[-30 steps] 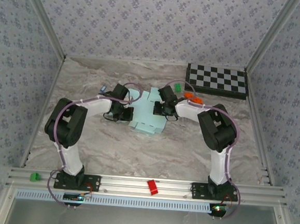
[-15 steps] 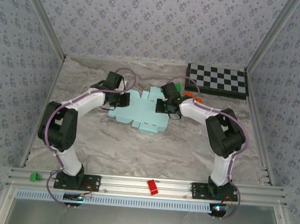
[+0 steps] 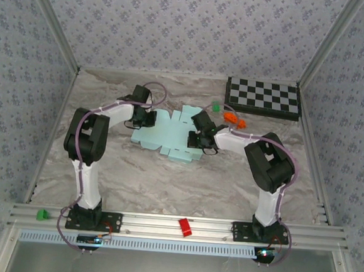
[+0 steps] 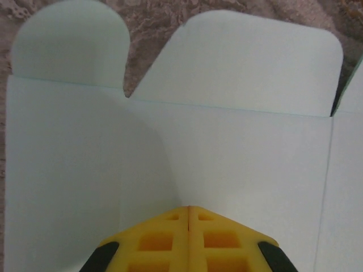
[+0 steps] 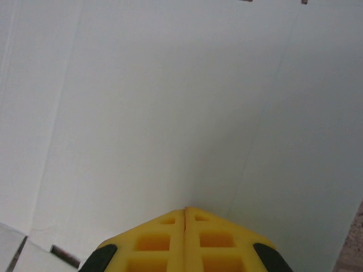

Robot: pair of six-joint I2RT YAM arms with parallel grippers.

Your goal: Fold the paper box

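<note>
Nearest the camera above, on the aluminium rail (image 3: 225,226) that carries the arm bases, a green block (image 3: 40,214) sits at the left end and a red block (image 3: 185,227) lies between the two bases. Beyond the rail the marbled table (image 3: 165,185) is bare up to the paper box (image 3: 169,135). The box is a pale turquoise die-cut sheet lying flat and unfolded at mid-table, with its flaps spread.

Both arms bend inward over it. The left gripper (image 3: 147,118) is over the sheet's far left part and the right gripper (image 3: 198,139) over its right part. Their black wrists hide some of the card beneath them.

In the left wrist view the left gripper (image 4: 188,211) has its yellow fingers (image 4: 156,241) pressed together with nothing between them. The tips point at a panel of the paper box (image 4: 238,153), below two rounded flaps. In the right wrist view the right gripper (image 5: 185,211) is all but closed, low over plain card (image 5: 170,113). Whether either tip touches the sheet I cannot tell.

Farther back, a small green piece (image 3: 216,106) and orange pieces (image 3: 234,118) lie just beyond the sheet's right side, close to the right wrist. Behind them a black-and-white checkerboard (image 3: 264,98) rests at the far right, against the patterned wall (image 3: 190,29).
</note>
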